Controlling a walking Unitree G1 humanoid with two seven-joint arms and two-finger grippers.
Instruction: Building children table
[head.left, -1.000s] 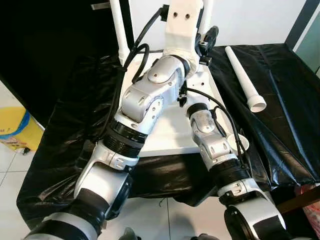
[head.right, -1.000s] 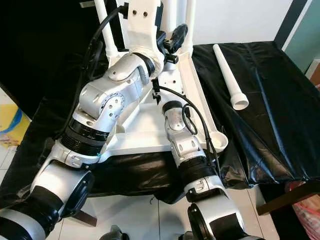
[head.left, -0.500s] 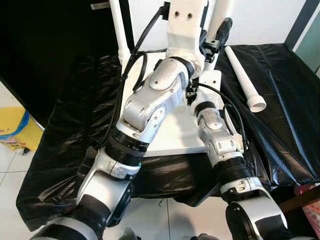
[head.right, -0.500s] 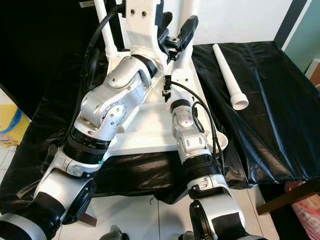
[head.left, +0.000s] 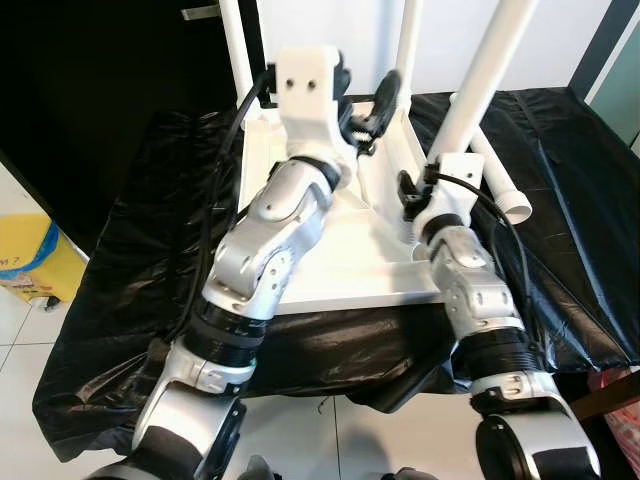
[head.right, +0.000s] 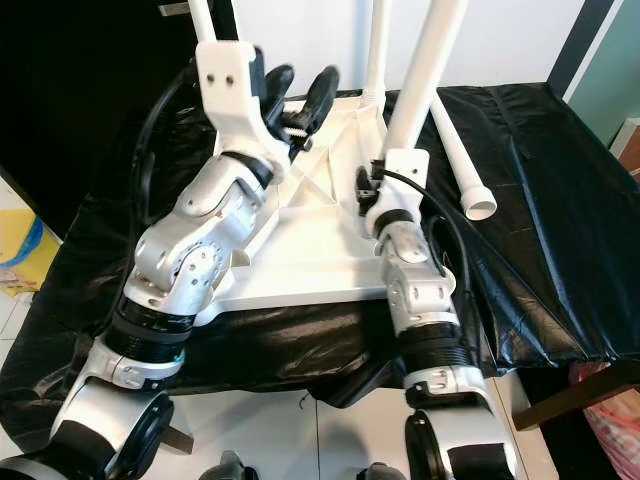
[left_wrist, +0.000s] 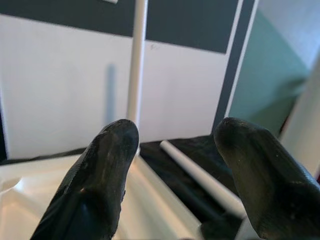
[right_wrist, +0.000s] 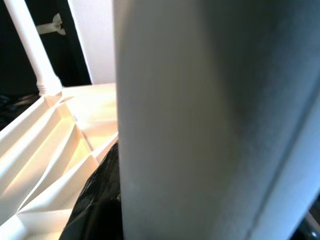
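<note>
An upturned white tabletop, its ribbed underside facing up, lies on a table draped in black plastic sheet, and it serves as the landmark here. Off its left edge, down on the floor, sits a yellow container. At its far left corner a white leg stands upright in its socket. The left gripper hovers above the far middle of the tabletop, its two black fingers spread apart with nothing between them; past them, in the left wrist view, another slim upright leg rises from the tabletop's far edge. At the near right corner the right gripper is carrying a thick white leg that is not yet set in that corner; this leg fills the right wrist view so closely that I cannot tell how the fingers sit around it. Just beyond the right edge, a loose white leg lies flat on the black sheet.
</note>
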